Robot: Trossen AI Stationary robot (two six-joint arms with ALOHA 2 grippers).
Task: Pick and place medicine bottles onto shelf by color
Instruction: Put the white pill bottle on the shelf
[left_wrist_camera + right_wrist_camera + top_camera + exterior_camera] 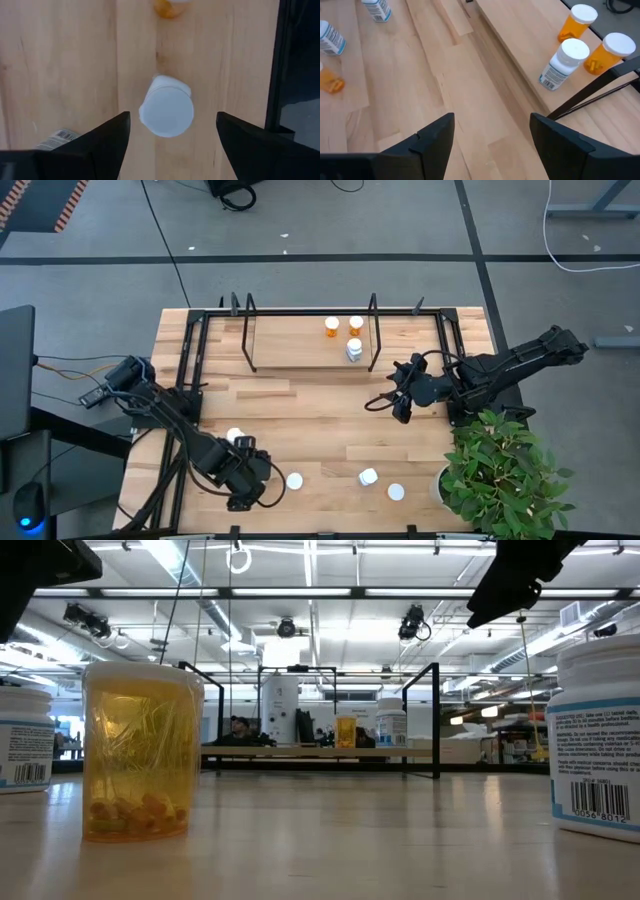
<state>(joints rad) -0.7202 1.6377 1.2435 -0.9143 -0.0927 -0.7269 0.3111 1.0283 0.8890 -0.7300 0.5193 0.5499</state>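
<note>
Three bottles stand on the shelf (300, 345), others remain on the table (330, 430); left hand (170, 131) spread over a white bottle (166, 107), right hand (491, 131) spread, empty.

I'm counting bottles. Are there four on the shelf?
No, the shelf holds three: two orange bottles and one white bottle.

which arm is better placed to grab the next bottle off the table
Left, likely. The left gripper hangs open right over a white-capped bottle at the table's front, fingers either side. The right gripper is open too, beside the shelf, with no loose bottle close to it.
</note>
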